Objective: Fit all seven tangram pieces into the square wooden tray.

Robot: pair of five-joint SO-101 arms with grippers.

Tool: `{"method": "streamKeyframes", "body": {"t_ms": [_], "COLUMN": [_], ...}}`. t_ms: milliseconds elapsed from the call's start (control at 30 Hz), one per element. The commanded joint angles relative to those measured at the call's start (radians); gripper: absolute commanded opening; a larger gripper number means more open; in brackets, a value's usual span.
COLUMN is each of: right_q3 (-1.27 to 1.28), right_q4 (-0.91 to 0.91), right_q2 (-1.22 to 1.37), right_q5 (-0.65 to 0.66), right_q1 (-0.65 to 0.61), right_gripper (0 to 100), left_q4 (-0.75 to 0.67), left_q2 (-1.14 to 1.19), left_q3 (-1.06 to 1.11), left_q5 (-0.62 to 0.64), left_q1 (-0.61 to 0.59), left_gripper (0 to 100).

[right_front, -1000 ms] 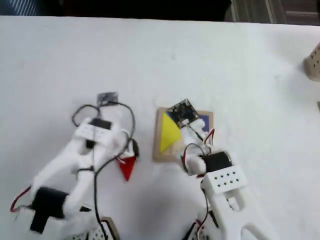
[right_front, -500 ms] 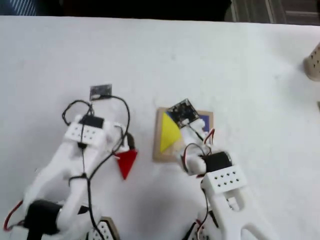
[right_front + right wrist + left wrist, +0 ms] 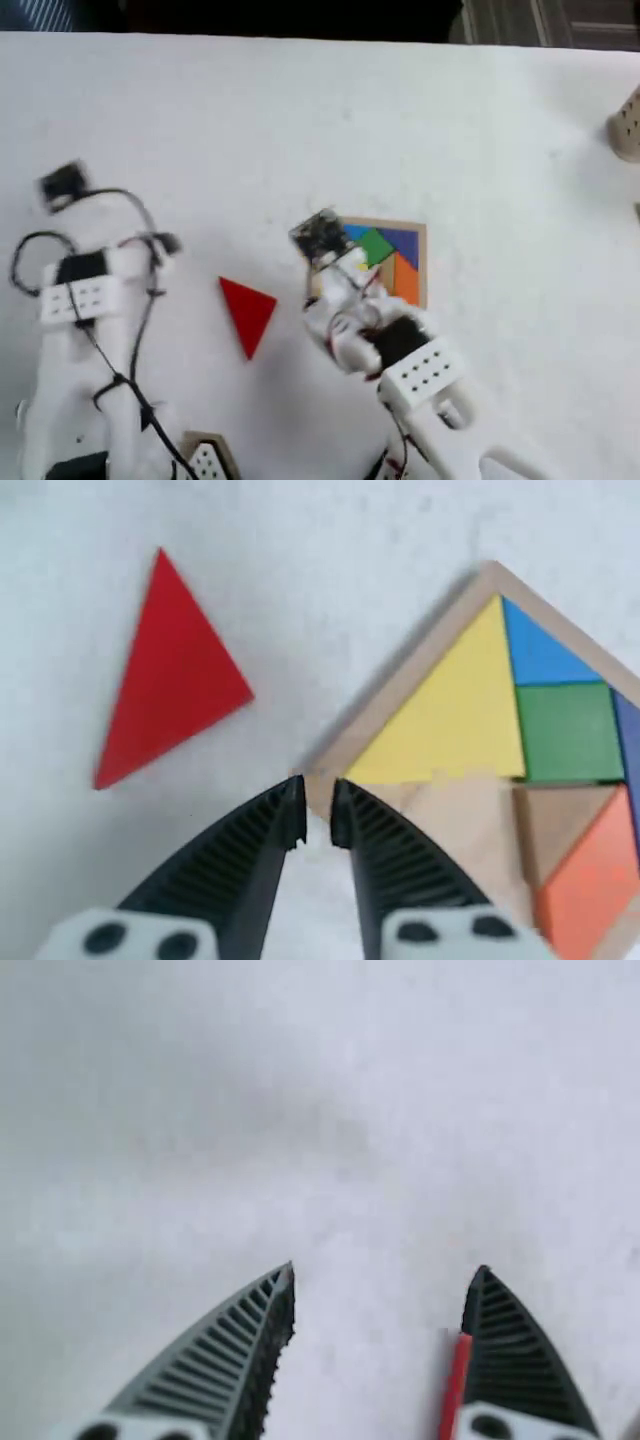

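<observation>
High view puts the square wooden tray (image 3: 424, 270) near the middle of the bench (image 3: 300, 120). The red triangle (image 3: 245, 312) lies flat on the bench at the tray's 9 o'clock, apart from it. A yellow triangle (image 3: 450, 710) and a green square (image 3: 565, 730) sit inside the tray. The right tool (image 3: 318, 805) is nearly pressed together, with only a thin slit, and its tips are at the tray's rim. The left tool (image 3: 385, 1305) is spread wide over bare bench.

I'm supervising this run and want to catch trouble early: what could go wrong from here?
1. The right gripper is at the rim of the wooden tray; a push could slide it and jostle the pieces inside.
2. The red triangle lies on the table beside the tray, with the left gripper open and away from it; it may be left out.
</observation>
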Motion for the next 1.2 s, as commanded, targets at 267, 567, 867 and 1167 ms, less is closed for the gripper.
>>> {"method": "streamKeyframes", "body": {"t_ms": [267, 567, 867, 1167], "right_q3": [-0.009, -0.201, -0.44, -0.494], "right_q4": [-0.272, -0.323, -0.199, -0.194], "right_q2": [0.114, 0.521, 0.746, 0.812], "right_q5": [-0.27, -0.42, -0.43, -0.43], "right_q1": [-0.186, -0.257, -0.289, -0.295], "right_gripper": [23.1, 24.7, 24.8, 31.3], "left_q4": [-0.12, -0.133, -0.135, -0.135], "left_q2": [0.211, 0.371, 0.375, 0.377], "left_q3": [-0.14, -0.226, -0.224, -0.219], "left_q5": [0.066, 0.066, 0.066, 0.061], "left_q1": [-0.196, -0.196, -0.196, -0.177], "left_gripper": [27, 27, 27, 27]}}
